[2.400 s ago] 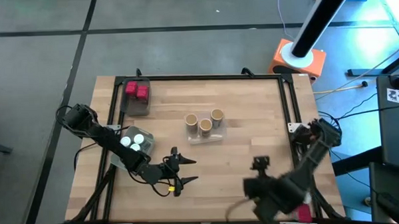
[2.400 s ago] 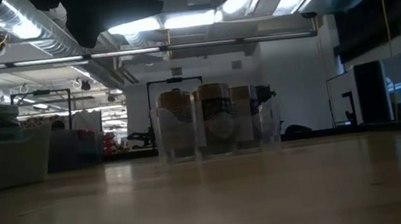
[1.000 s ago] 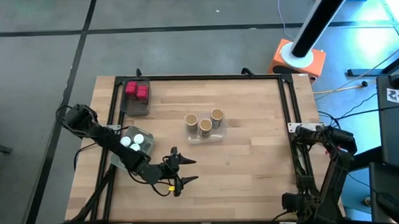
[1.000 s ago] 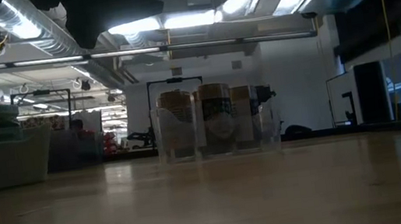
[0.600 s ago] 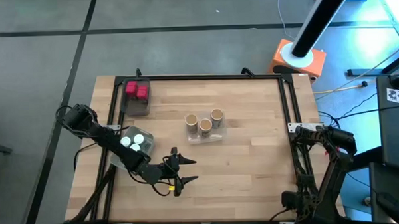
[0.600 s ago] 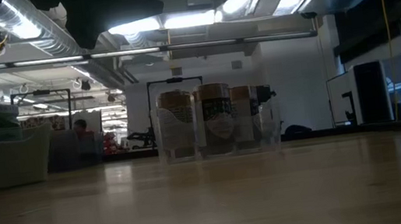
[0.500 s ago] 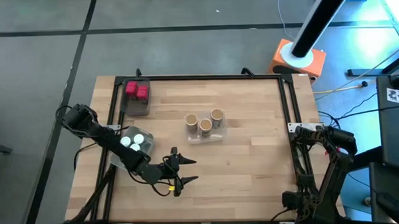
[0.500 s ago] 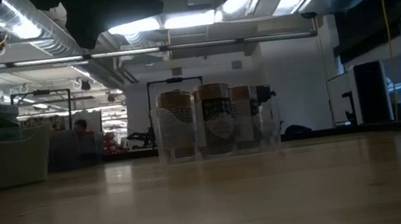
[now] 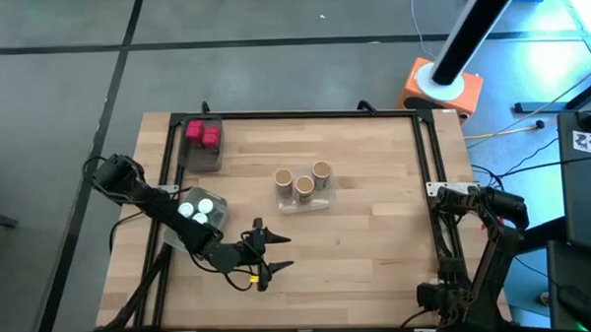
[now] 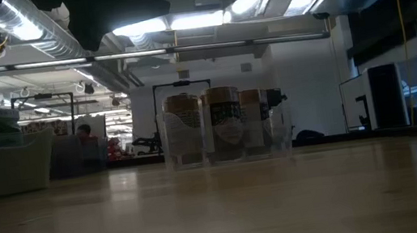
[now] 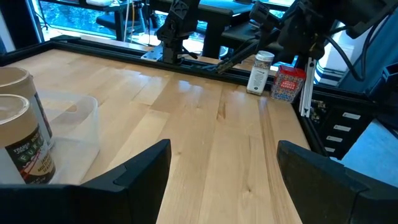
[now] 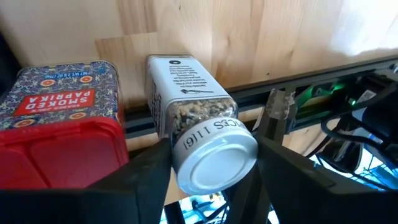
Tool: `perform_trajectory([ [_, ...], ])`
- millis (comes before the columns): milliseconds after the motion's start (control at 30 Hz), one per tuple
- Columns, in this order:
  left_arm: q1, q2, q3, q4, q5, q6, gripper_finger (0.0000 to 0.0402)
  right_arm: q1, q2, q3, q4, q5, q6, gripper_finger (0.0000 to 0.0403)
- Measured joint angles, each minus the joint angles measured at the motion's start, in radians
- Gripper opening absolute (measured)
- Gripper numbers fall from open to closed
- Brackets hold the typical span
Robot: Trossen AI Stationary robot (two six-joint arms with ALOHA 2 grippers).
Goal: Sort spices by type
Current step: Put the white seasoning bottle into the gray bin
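Observation:
Three tan cylinders point(image 9: 304, 181) stand in a clear tray mid-table. Red jars point(image 9: 203, 136) fill a tray at the far left, and white-capped jars point(image 9: 198, 209) another under my left arm. My left gripper point(image 9: 276, 255) hovers open over the near left of the table. At the near right corner a white-capped jar point(image 12: 199, 118) and a red paprika tin point(image 12: 59, 112) stand side by side on their bases. My right gripper point(image 12: 213, 149) is above them, its fingers on either side of the jar's cap. My right gripper has the jar's white round cap point(image 12: 217, 158) between its two fingers point(image 12: 146, 177), one on each side. The fingers slant steeply down from above. The jar stands upright point(image 11: 259, 71) on the table's corner, next to the red tin.
A black frame rail point(image 9: 429, 171) runs along the table's edges, and the jar and tin stand just inside it. Bare wood point(image 9: 367, 232) lies between the trays and the right rail. Cables and an orange base point(image 9: 443, 87) lie off the table.
My right arm has swung from over the table's near edge out to the near right corner, and over the last second it has kept still there. The left arm and the trays have not moved.

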Motion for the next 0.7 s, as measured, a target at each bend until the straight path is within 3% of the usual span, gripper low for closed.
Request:
perform_trajectory([
  [167,0.000,0.000,0.000,0.000,0.000,0.000,0.0276,0.000,0.000,0.001,0.007,0.025,-0.018,0.0222],
  [700,0.000,0.000,0.000,0.000,0.000,0.000,0.0276,0.000,0.000,-0.054,0.034,0.028,0.000,0.0259],
])
